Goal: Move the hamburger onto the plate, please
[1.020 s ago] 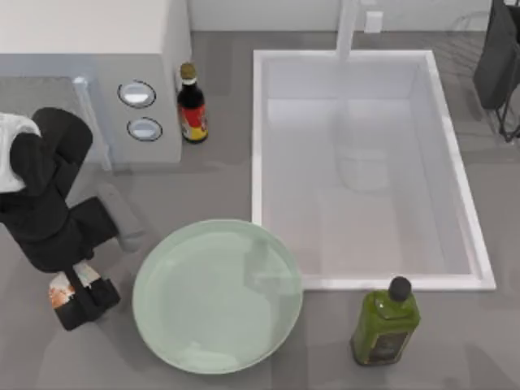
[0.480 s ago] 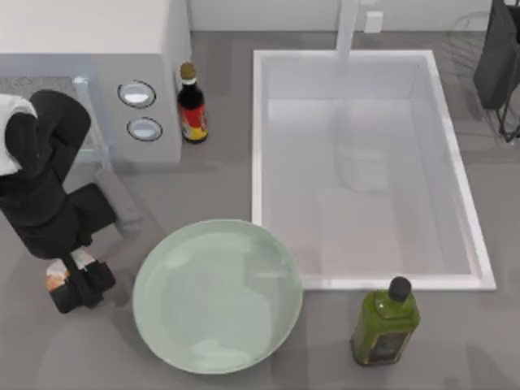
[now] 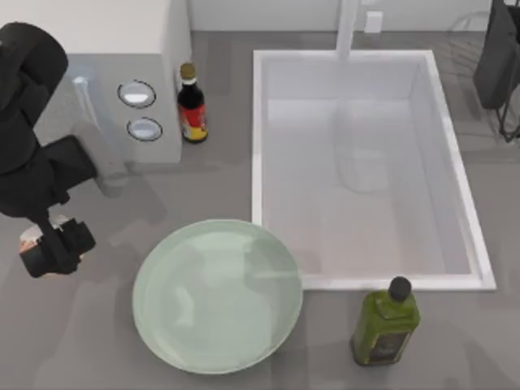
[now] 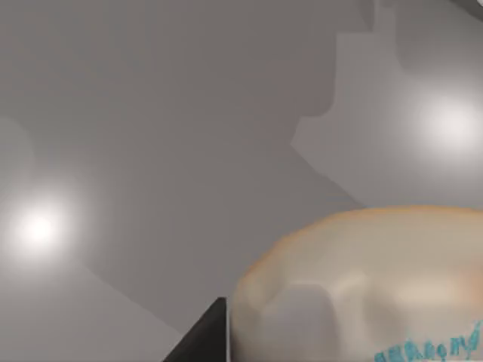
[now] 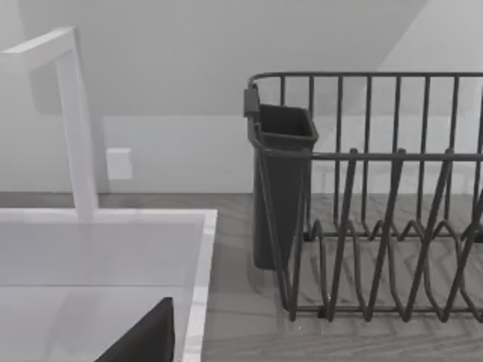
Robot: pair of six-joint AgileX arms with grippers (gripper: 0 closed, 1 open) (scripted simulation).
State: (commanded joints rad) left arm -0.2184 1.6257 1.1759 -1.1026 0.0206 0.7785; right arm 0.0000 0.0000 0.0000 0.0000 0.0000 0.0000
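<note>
1. Left gripper (image 3: 50, 250) of my AgileX arm is at the table's left side, and its black fingers are closed around the small lumpy cream-white hamburger with orange patches (image 3: 31, 236).
2. From this gripper, the large round pale mint-green plate (image 3: 218, 296) lies to the right, apart from it.
3. Close under the wrist camera, the hamburger (image 4: 362, 283) sits against one dark finger (image 4: 204, 339).
4. My right arm is parked at the far right, near a dark wire dish rack (image 5: 370, 196).

Dark wire dish rack (image 5: 377, 196), attached dark cup (image 5: 279, 188), white faucet (image 5: 72, 121), sink rim (image 5: 198, 279)
</note>
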